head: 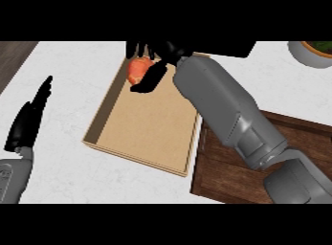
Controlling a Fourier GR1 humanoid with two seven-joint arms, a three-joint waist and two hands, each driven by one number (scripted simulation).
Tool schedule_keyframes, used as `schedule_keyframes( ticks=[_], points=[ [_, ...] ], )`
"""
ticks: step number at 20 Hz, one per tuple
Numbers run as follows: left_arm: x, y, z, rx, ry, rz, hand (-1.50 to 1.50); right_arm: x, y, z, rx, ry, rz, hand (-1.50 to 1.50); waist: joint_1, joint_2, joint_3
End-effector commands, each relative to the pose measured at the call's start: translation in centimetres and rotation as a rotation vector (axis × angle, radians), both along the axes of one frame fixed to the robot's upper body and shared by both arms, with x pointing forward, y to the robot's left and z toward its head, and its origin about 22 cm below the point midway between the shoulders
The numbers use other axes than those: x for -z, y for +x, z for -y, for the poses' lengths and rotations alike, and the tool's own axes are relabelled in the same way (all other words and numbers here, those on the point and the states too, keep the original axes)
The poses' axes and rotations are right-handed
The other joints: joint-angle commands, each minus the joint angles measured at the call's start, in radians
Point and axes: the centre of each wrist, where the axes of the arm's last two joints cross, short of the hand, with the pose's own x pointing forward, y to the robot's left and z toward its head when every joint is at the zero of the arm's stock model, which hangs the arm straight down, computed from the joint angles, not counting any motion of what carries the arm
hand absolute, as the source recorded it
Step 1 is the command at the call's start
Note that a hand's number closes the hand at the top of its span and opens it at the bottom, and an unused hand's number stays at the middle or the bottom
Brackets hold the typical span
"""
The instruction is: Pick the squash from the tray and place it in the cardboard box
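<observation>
Head view: right hand fingers curl around the squash at 12 o'clock, over the cardboard box.

No readable txt, labels, nos. or signs on anything in view.

The cardboard box lies open-topped on the counter, its floor bare except at the far end, where the right hand curled round the squash occupies the space. The right forearm crosses the box's right wall and the tray just beside it, blocking passage there. The left hand rests with straight fingers on the open counter left of the box; a potted plant stands at the far right corner.
</observation>
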Motion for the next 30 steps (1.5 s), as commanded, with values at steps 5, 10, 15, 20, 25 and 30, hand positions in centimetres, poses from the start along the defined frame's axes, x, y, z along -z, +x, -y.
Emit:
schedule_keyframes(
  ticks=[5,10,15,20,25,30],
  points=[
    [-1.2,1.7,1.7,0.022,-0.003,0.022,0.0,2.1,-0.6,0.2,0.026,0.052,-0.086,-1.5,0.029,0.013,0.001],
    [0.6,0.1,0.6,-0.004,-0.003,0.001,0.0,2.8,-1.0,0.3,-0.005,0.205,-0.039,-1.5,0.001,0.004,0.002],
    [-0.3,1.4,0.6,-0.031,-0.004,0.017,0.0,0.1,-0.6,-0.2,0.032,0.421,-0.042,-1.5,-0.013,0.006,0.002],
    [0.3,0.0,-1.2,-0.045,-0.007,-0.005,0.0,-0.5,0.2,0.4,0.029,0.557,-0.097,-1.5,-0.053,-0.003,0.003],
    [2.2,-1.8,-0.9,-0.073,-0.008,-0.004,0.0,-0.3,1.7,3.7,0.051,0.616,-0.136,-1.5,-0.07,-0.003,0.003],
    [1.0,-1.1,-2.2,-0.098,0.003,-0.008,0.0,-1.3,3.5,11.1,0.107,0.6,-0.151,-1.5,-0.087,-0.002,0.003]
  ],
)
